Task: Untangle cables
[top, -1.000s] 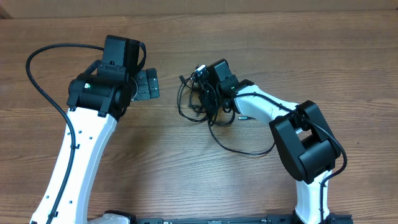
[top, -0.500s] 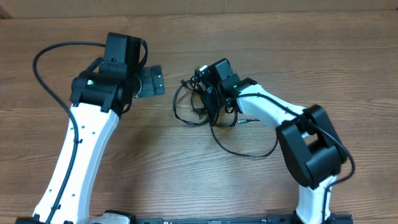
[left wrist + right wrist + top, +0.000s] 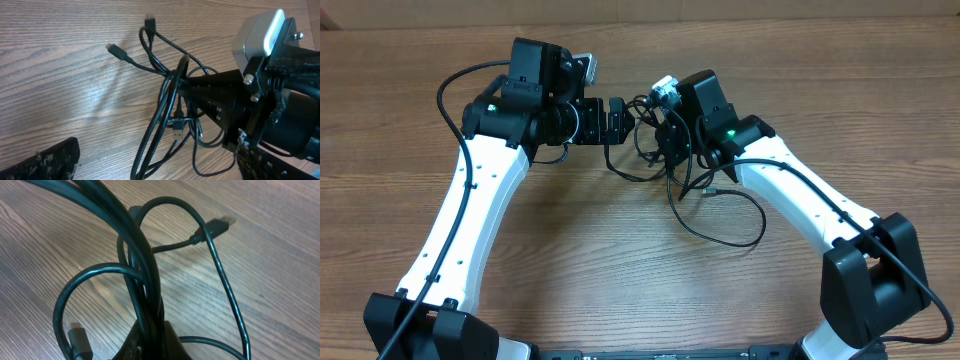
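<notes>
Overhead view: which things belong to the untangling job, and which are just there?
Job:
- cables, bunched in a tangle
- right end effector, shut on the cables
- left end effector, open beside the tangle

Just there:
- table
- arm wiring, thicker, part of the robot

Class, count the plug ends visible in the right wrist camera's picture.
2: the upper-right plug end, and the lower-left plug end beside the bundled cables; others may be hidden.
</notes>
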`<state>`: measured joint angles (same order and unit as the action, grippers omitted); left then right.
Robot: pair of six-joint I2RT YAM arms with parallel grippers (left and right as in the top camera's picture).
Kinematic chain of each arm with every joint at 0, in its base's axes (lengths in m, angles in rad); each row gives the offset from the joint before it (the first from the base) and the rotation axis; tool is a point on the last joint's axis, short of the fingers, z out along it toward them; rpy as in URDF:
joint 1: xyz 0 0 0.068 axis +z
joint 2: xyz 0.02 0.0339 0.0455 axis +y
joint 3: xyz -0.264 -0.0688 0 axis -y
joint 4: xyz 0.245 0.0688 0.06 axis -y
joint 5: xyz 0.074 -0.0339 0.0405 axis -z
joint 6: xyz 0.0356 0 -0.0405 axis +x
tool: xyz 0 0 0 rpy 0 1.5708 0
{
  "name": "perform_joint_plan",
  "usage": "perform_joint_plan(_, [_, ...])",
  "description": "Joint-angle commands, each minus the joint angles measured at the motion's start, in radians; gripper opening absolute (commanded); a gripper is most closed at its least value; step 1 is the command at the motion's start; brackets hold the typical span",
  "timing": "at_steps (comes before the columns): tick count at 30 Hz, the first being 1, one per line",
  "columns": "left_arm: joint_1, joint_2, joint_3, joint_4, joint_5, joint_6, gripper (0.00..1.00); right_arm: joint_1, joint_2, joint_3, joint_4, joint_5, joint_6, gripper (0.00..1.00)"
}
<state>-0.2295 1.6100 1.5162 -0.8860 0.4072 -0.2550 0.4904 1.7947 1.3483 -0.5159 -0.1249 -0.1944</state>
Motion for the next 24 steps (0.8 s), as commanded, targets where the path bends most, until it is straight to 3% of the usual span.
perform_joint_plan(1, [-0.008, 0.005, -0.003, 0.001, -0.037, 0.019, 1.00, -0.004, -0.042, 0.011, 0.000, -0.012, 0.008, 0.04])
perform_joint_plan(14, [-0.030, 0.101, -0.003, 0.013, -0.077, 0.014, 1.00, -0.003, -0.146, 0.011, -0.020, -0.039, 0.012, 0.04])
perform_joint_plan(24, [-0.120, 0.224, -0.003, 0.112, -0.079, -0.014, 1.00, -0.003, -0.150, 0.011, -0.044, -0.079, 0.011, 0.04])
